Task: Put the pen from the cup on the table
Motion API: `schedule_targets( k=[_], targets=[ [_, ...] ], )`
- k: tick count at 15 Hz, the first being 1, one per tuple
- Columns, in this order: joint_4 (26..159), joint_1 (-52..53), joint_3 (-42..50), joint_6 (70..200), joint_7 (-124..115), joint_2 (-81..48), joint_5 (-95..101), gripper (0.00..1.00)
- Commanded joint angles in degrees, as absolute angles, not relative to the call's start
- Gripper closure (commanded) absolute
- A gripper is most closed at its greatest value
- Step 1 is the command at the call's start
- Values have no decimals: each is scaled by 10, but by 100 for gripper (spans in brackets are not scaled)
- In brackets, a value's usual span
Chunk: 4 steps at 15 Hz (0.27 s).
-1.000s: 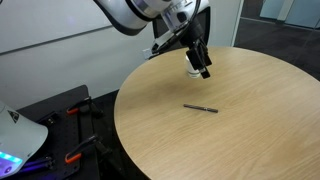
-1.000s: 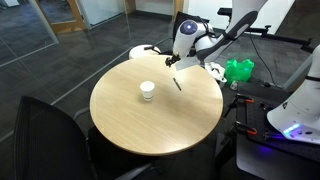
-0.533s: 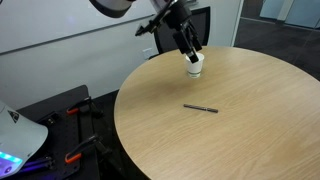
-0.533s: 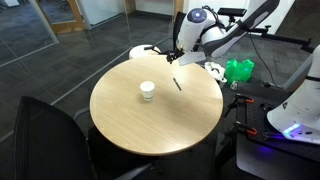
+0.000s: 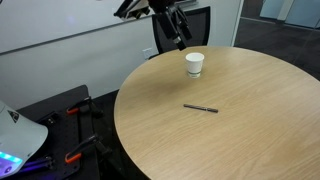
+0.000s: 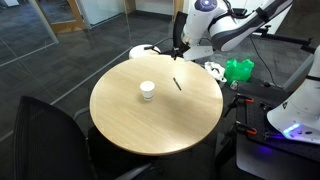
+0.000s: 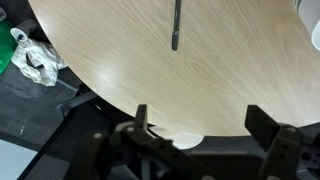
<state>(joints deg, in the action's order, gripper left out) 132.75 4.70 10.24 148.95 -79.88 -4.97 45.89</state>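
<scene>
**Gripper.** In the wrist view the gripper [image 7: 200,128] has its jaws spread wide. Nothing sits between the fingers [image 7: 141,120]; it is empty. In an exterior view the gripper [image 5: 177,28] hangs high, beyond the far edge of the table [image 5: 250,130], clear of all objects.

**Task objects.** The pen [image 5: 200,107] lies flat on the table top, near the middle. The cup [image 5: 194,64] stands upright on the far side, well apart from the pen. The wrist view shows the pen [image 7: 176,25] on bare wood.

**Change.** One second ago the gripper was lower, already clear of the cup. Half a second ago it was higher, still well to the side of the cup. Now it is raised and withdrawn towards the far edge. Pen and cup hold the same positions in all three instants.

**Meaning for the task.** Judged from this layout, the pen is already out of the cup and placed. The arm appears to be retreating; no further handling seems required.
</scene>
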Motion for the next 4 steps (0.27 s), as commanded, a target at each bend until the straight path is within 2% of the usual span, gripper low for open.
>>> schedule_targets(
  k=[1,4],
  targets=[
    [1326,25,82,1487,-798,-53,460,0],
    [1326,24,82,1487,-798,-57,460,0]
  ],
)
